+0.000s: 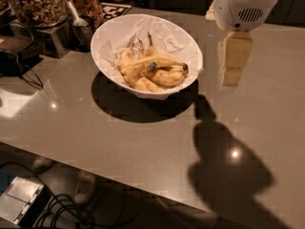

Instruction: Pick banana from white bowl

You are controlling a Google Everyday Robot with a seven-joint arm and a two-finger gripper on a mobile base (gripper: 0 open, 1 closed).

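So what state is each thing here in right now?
banana: lying in the white bowl among other bananas, not held.
white bowl: sitting on the table, lined with paper.
gripper: hanging above the table beside the bowl, touching nothing.
glass jar: filled with nuts.

Dim; hard shadow [229, 168] below end effector [231, 76]
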